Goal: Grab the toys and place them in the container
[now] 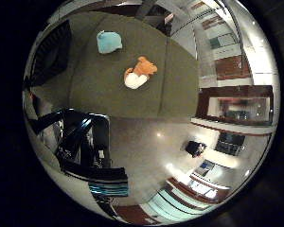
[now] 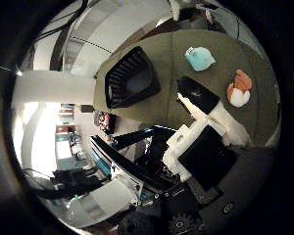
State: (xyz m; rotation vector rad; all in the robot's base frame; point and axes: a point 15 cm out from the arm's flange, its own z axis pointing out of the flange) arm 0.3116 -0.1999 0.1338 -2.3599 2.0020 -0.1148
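A teal soft toy (image 1: 109, 42) and an orange and white soft toy (image 1: 138, 73) lie a short way from each other on an olive-green table (image 1: 104, 90). A black mesh container (image 2: 130, 76) stands on the same table, away from the toys, and looks empty. The thumb side palm view also shows the teal toy (image 2: 198, 59) and the orange and white toy (image 2: 239, 88). My hand (image 2: 206, 137) is high above the table, off its edge, with its white and black fingers (image 2: 193, 98) stretched out and nothing between them.
Black frame legs (image 1: 80, 142) stand on the floor beside the table. Room furniture and shelving (image 1: 232, 104) lie beyond the table's far side. The black container's edge shows in the little finger side palm view (image 1: 49, 52).
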